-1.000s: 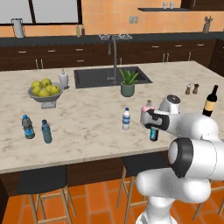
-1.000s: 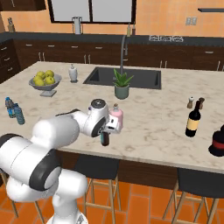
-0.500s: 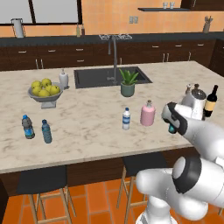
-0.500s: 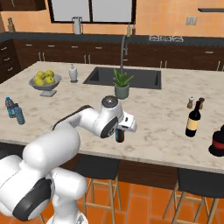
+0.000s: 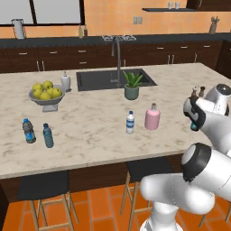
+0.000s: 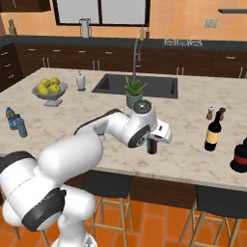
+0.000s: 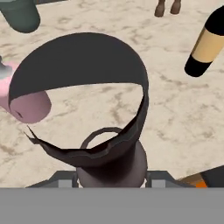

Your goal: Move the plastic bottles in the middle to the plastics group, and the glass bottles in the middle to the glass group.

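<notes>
Pincer (image 6: 153, 141) moved right; dark bottle (image 6: 152, 145) clamped between fingers.

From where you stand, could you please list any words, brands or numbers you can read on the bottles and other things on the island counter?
No text can be read anywhere.
Tall dark wine bottle: its cream label is blank at this size.
Small clear-whitish water bottle: the blue label band is too small to read.
Two blue-capped water bottles: the labels are blurred.
Squat pink bottle: no label seen.
</notes>
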Controlling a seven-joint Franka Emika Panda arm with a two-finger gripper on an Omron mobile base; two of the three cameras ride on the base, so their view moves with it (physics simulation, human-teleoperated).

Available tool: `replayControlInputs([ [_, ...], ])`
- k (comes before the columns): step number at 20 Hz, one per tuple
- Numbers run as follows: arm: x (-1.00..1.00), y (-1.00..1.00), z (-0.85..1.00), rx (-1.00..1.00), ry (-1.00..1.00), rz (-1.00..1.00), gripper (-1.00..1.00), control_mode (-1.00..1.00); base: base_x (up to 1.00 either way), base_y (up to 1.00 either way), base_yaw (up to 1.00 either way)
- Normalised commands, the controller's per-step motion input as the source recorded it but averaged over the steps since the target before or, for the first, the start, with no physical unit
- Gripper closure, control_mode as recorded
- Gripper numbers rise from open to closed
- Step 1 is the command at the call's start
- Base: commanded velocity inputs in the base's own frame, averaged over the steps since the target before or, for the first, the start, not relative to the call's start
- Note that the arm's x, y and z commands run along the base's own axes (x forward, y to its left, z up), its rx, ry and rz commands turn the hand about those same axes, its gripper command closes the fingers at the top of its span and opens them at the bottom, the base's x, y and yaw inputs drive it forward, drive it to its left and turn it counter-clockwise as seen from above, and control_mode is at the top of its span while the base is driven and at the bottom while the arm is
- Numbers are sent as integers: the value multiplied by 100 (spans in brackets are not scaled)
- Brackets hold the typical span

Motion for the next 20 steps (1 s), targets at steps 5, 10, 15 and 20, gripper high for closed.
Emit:
replayControlInputs([
  [5, 0, -69, 6, 0, 4, -9, 100, -100, 0, 0, 0],
  [10, 3, -68, -5, -2, 6, -13, 100, -100, 0, 0, 0],
  [15, 13, -70, -13, -1, 1, -9, 100, -100, 0, 0, 0],
  [20, 12, -52, -4, 0, -8, -3, 100, -100, 0, 0, 0],
])
